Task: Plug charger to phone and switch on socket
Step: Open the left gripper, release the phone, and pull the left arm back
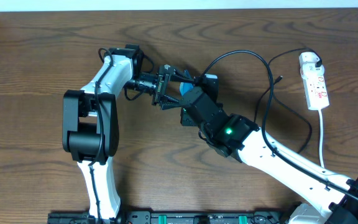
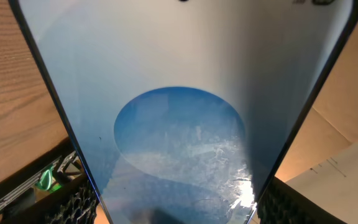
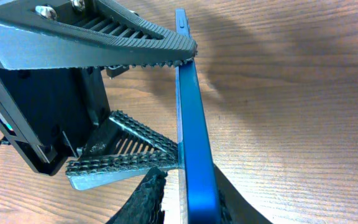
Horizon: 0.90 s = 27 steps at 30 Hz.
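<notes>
Phone: stiff, light, slick glass, fragile. Left gripper spread wide, clamped across its edges. Right gripper nearly closed, not yet pinching its faces. Edges are the safest hold.

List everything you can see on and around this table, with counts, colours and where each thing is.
table: one, brown wood, under everything.
phone: one, cyan-blue screen, held at centre between the two arms.
charger: one, thin black cable, lying right of centre, with its white adapter at the socket's far end.
socket: one, white with red markings, far right.
cord: one, white, running from the socket toward the near edge.
left arm: one, white and black, left of centre.
right arm: one, white and black, lower right.
left fingers: two, dark, holding the phone from either side.
right fingers: two, black, flanking the phone's thin edge.
</notes>
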Available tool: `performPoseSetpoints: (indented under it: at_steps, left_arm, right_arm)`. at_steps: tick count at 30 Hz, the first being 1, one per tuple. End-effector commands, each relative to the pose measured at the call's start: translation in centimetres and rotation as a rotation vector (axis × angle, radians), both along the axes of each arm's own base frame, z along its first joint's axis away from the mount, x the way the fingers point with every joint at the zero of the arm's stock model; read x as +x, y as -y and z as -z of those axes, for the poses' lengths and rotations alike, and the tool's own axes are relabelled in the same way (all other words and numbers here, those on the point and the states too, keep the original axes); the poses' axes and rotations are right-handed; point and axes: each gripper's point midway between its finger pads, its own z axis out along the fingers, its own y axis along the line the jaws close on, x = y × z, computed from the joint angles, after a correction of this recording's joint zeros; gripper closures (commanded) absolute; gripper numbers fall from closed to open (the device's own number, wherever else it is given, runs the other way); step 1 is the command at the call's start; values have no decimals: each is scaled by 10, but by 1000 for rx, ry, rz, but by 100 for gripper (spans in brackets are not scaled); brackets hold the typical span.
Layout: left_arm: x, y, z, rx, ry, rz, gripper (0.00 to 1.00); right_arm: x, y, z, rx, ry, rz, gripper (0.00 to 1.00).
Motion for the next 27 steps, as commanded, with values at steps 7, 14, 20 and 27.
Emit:
performPoseSetpoints:
  at_steps: [7, 14, 20, 27]
  left_arm:
    - [-1, 1, -21, -42, 42, -5, 26]
    - [-1, 1, -21, -42, 43, -5, 25]
    - [-1, 1, -21, -42, 43, -5, 26]
    - [-1, 1, -20, -34, 44, -4, 24]
  right_arm:
    - [3, -1, -6, 1, 17, 12, 83]
    - [2, -1, -6, 0, 16, 11, 90]
    - [1, 0, -4, -6, 10, 11, 99]
    - [2, 0, -4, -7, 11, 12, 99]
